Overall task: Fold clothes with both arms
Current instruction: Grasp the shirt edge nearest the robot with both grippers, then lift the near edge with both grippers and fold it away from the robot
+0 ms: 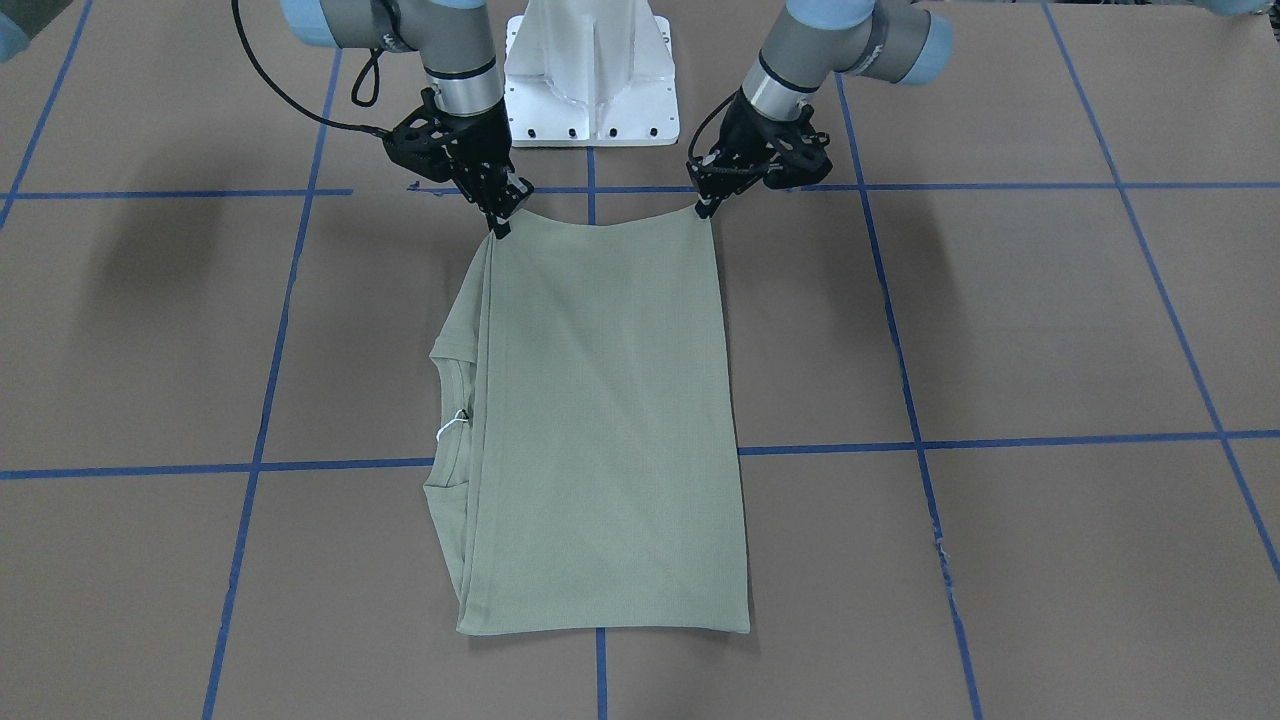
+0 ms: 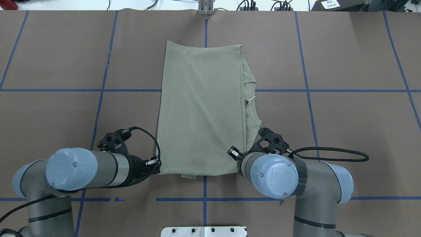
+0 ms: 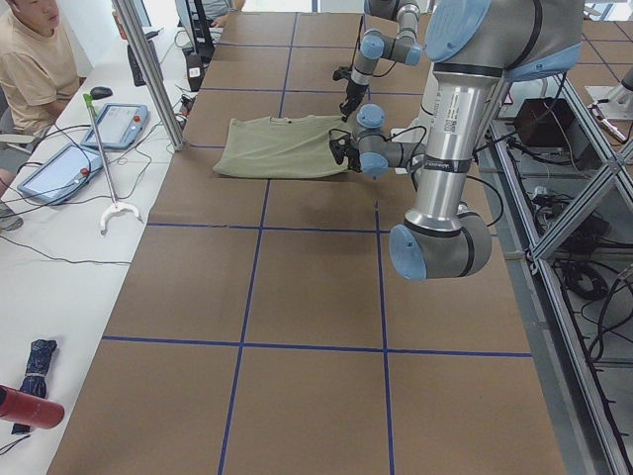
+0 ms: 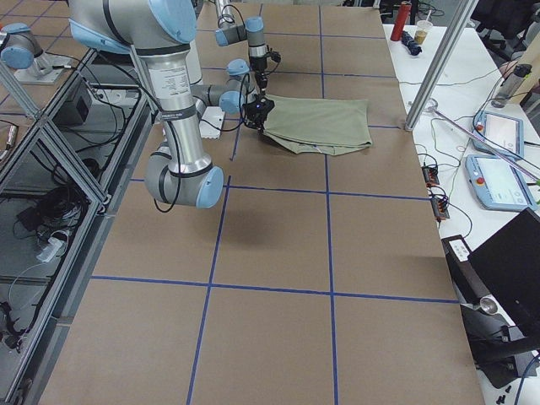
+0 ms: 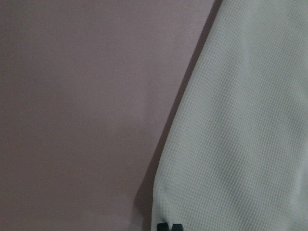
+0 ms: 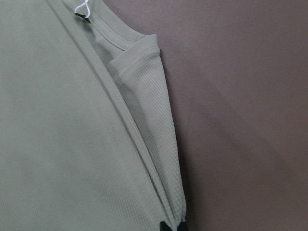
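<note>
The sage-green shirt (image 1: 610, 420) (image 2: 200, 112) lies flat on the brown table, folded into a long rectangle. Its collar and white tag string (image 1: 452, 425) (image 2: 251, 98) (image 6: 83, 7) peek out along the edge on my right arm's side. My left gripper (image 1: 705, 205) (image 2: 158, 167) is shut on the shirt's near corner on its side, fingertips together in the left wrist view (image 5: 169, 226). My right gripper (image 1: 500, 225) (image 6: 172, 225) is shut on the other near corner, where several layers stack. The edge between the two corners sags slightly.
The white pedestal base (image 1: 590, 70) (image 2: 204, 231) stands just behind the grippers. Blue tape lines (image 1: 1000, 440) grid the table. A person (image 3: 35, 59) sits at a side table with tablets (image 3: 119, 124) and a grabber tool (image 3: 104, 158) beyond the far edge.
</note>
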You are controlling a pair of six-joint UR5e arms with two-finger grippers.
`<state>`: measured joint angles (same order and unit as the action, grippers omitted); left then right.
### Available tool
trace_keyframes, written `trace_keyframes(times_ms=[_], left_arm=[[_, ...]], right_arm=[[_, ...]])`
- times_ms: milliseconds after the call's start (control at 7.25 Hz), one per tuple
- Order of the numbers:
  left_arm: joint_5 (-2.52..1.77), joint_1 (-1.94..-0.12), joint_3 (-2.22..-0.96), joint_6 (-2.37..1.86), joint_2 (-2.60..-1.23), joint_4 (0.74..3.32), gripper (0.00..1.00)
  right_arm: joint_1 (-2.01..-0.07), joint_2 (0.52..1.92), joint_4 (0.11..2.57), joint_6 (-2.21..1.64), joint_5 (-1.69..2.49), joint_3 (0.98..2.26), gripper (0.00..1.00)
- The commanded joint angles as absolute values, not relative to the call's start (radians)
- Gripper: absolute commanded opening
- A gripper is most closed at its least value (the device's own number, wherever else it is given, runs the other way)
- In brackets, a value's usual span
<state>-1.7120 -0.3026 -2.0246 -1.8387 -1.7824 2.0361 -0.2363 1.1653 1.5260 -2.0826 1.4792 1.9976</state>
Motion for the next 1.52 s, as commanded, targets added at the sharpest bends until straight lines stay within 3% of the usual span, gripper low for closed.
trace_keyframes(times_ms=[0,276,552,828,1380], left_arm=[[-1.713,-0.243,-2.17,-1.915,-1.717,1.997,0.0],[-1.716,-0.241,-2.285,-1.94,-1.747,1.933,0.0],[-1.718,-0.401,-2.194,-1.837,-1.878,1.91,0.0],[-1.736,-0.584,-1.989,-1.662,-2.032,1.876,0.0],[-1.747,-0.706,-1.699,-1.565,-2.088,2.076,0.0]], right_arm=[[-0.166,1.218,1.529,-2.092,1.482,2.136,0.0],[-0.175,1.256,1.529,-2.094,1.482,2.273,0.0],[-0.358,1.195,1.529,-2.054,1.527,2.205,0.0],[-0.573,1.035,1.516,-1.93,1.689,1.963,0.0],[-0.656,0.852,1.251,-1.891,1.715,1.506,0.0]])
